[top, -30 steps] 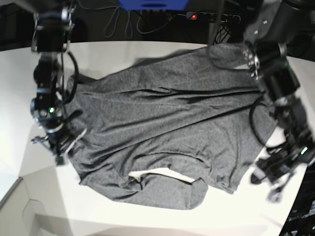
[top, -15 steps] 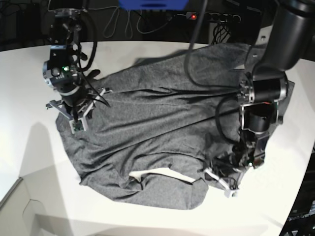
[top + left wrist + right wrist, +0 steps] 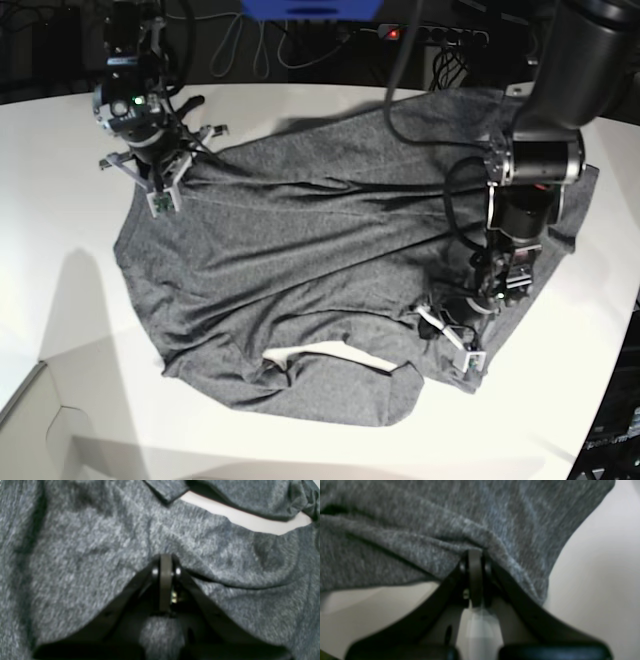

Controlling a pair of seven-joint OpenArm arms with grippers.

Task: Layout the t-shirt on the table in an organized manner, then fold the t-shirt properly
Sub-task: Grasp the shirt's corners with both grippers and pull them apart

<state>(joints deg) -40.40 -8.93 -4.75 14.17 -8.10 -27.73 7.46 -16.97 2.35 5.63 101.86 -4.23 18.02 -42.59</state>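
Dark heather-grey jersey t-shirt [image 3: 330, 260] sprawls rumpled across white curved-edge table [image 3: 60, 160]. Left gripper [image 3: 165, 565] and right gripper [image 3: 475, 555] each pinch its cloth. Spreading unfinished; folding not started.

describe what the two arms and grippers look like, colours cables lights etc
Both arms are black with silver-grey cylindrical joints and looping black cables. The right gripper and the left gripper have pale, light-coloured finger frames. A green light glows on the right arm's wrist. Up close, each gripper shows black V-shaped linkages.
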